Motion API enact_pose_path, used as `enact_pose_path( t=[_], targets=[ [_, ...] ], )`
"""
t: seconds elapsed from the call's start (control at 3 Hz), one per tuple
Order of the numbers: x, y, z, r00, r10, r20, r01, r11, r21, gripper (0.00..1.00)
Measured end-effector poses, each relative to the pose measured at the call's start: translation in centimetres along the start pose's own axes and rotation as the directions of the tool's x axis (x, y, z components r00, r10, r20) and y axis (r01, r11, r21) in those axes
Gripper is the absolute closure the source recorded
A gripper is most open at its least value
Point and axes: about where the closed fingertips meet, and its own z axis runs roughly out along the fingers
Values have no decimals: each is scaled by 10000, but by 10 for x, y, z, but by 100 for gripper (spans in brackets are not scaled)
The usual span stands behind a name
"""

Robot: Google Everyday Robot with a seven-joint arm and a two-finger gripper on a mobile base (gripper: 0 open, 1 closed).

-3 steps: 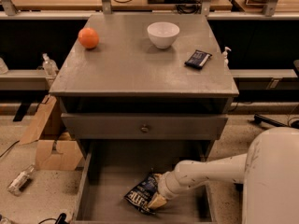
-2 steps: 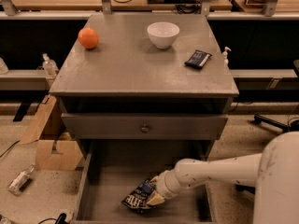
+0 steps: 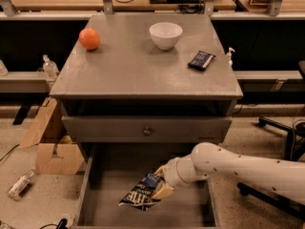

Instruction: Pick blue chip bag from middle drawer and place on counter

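Observation:
The blue chip bag point(image 3: 142, 196), dark navy with white lettering, hangs tilted just above the floor of the open middle drawer point(image 3: 193, 209). My gripper point(image 3: 160, 185) reaches in from the right on its white arm and is shut on the bag's upper right end. The grey counter point(image 3: 128, 68) is the cabinet's top, above and behind the drawer.
On the counter stand an orange point(image 3: 89, 38) at the back left, a white bowl point(image 3: 165, 35) at the back middle and a small dark wrapped bar point(image 3: 200, 60) at the right. A shallower drawer front with a knob point(image 3: 147, 130) sits above. Cardboard point(image 3: 50, 142) lies left; a chair base point(image 3: 281, 128) right.
The gripper has lifted the bag's end; the bag now hangs lower on its left side.

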Motion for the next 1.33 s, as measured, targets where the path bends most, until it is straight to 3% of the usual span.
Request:
enact_pose_path(
  t=[0.33, 0.67, 1.33],
  targets=[
    [-34, -27, -88, 9997, -57, 252, 48, 9993, 364, 100],
    [-68, -61, -172, 10000, -89, 10, 88, 9972, 744, 100],
    [-145, -109, -315, 9939, -184, -1090, 336, 9896, 1400, 100]
  ],
)
